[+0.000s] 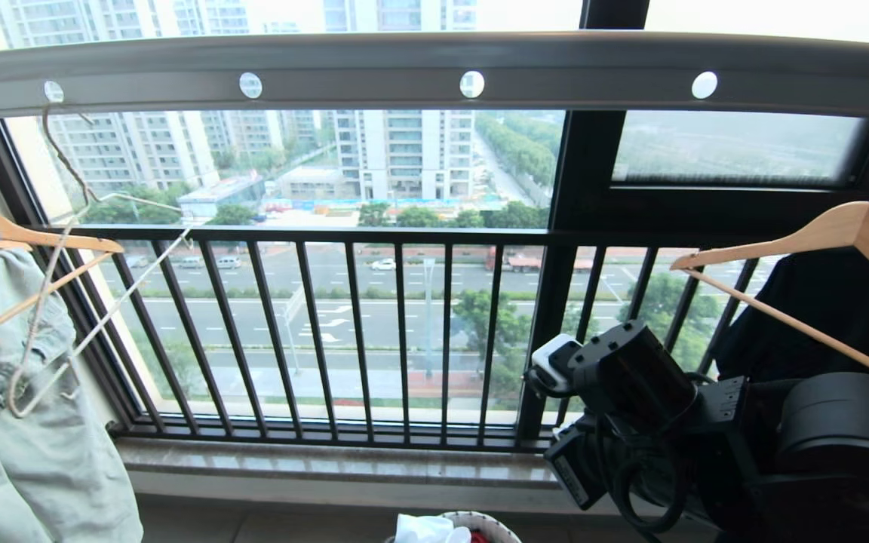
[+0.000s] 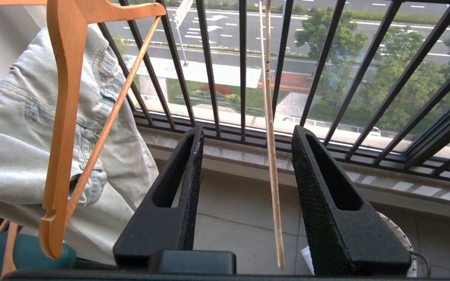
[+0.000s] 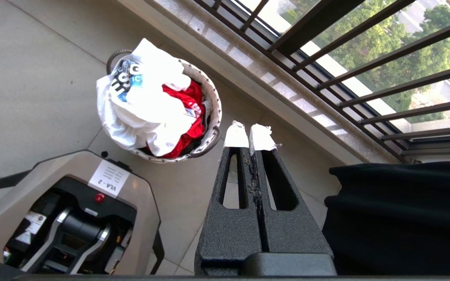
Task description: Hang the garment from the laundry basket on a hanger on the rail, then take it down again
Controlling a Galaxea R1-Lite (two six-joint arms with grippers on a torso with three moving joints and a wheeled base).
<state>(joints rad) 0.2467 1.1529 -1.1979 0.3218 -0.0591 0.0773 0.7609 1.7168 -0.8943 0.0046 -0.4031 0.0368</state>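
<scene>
The thin cream-white wire hanger [image 1: 65,294] hung tilted from the grey perforated rail [image 1: 434,72], one wire running lengthwise between the left gripper's [image 2: 248,140] half-open, untouching jaws. The white T-shirt [image 3: 139,101] lay crumpled in the round woven basket [image 3: 211,105], print unreadable. The right gripper [image 3: 250,136] was closed, empty.

A black barred window railing [image 1: 359,332] is standing across the window, with tall apartment blocks [image 1: 404,151], a wide road [image 1: 329,317] and green trees [image 1: 495,324] lying beyond it. A pale stone sill [image 1: 329,467] is running under the bars, above a grey tiled floor [image 3: 33,78]. On the left, a pale green garment [image 1: 27,422] is hanging beside a light wooden hanger [image 1: 35,237]. On the right, a second wooden hanger [image 1: 819,234] is carrying a black garment [image 1: 819,302]. A red cloth [image 3: 184,105] is lying partly covered.
</scene>
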